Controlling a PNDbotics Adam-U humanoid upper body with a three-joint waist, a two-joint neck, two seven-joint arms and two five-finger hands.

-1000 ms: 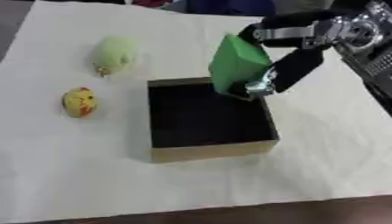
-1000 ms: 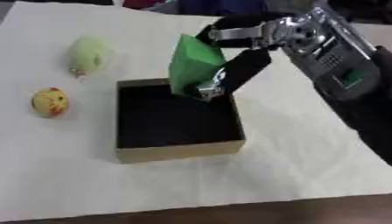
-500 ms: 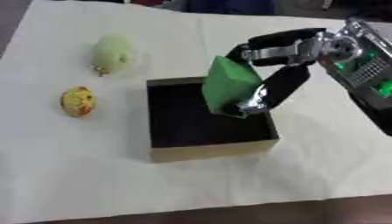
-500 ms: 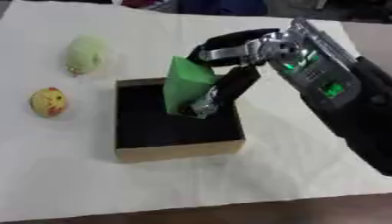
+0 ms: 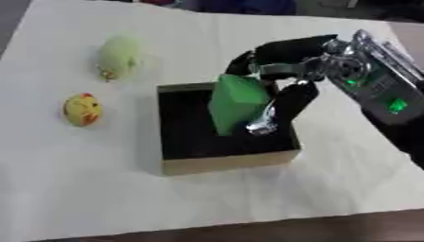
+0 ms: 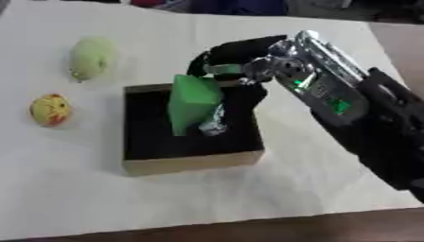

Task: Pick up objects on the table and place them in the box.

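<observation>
The green block [image 5: 237, 103] hangs tilted over the open top of the box [image 5: 228, 160], its lower end down within the dark inside, pinched by the right hand [image 5: 286, 75], whose fingers curl over the block's upper end while the thumb [image 5: 287, 108] runs down its right side to a silver tip. The hand's arm [image 6: 356, 111], black with silver parts and small green lights, comes in from the right edge of the view. The box is a shallow square with tan walls and a black interior, sitting on the pale cloth-covered table [image 5: 248, 198]. Well to its left lies a small yellow toy with red marks [image 5: 83, 109], and farther back, beyond the box's far-left corner, a pale green rounded toy [image 5: 120, 56]. The two toys lie apart from each other and from the box.
</observation>
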